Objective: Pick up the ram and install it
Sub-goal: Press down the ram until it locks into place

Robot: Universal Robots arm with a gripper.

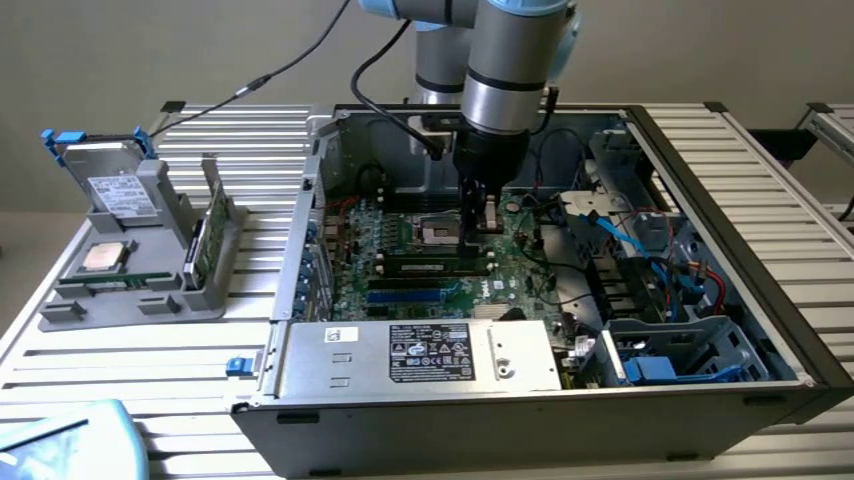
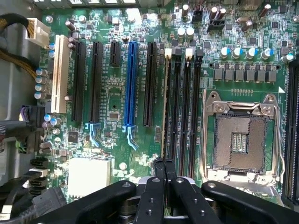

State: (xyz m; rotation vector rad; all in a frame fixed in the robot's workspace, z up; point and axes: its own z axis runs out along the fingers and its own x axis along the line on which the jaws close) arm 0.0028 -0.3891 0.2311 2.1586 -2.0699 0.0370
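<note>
The open computer case (image 1: 747, 330) is entered from above by the arm, and the motherboard (image 2: 112, 100) is spread beneath the gripper (image 2: 163, 164). The empty processor socket (image 2: 240, 135) is found to one side of the fingertips, and the black memory slots (image 2: 180, 107) run straight ahead of them. The ram (image 2: 165, 107) is seen edge-on, standing in the outermost of those slots, its near end just ahead of the fingertips. The fingers are drawn together with no gap and nothing clamped. The stick is judged placed; whether it is fully latched, or touched by the tips, cannot be told.
</note>
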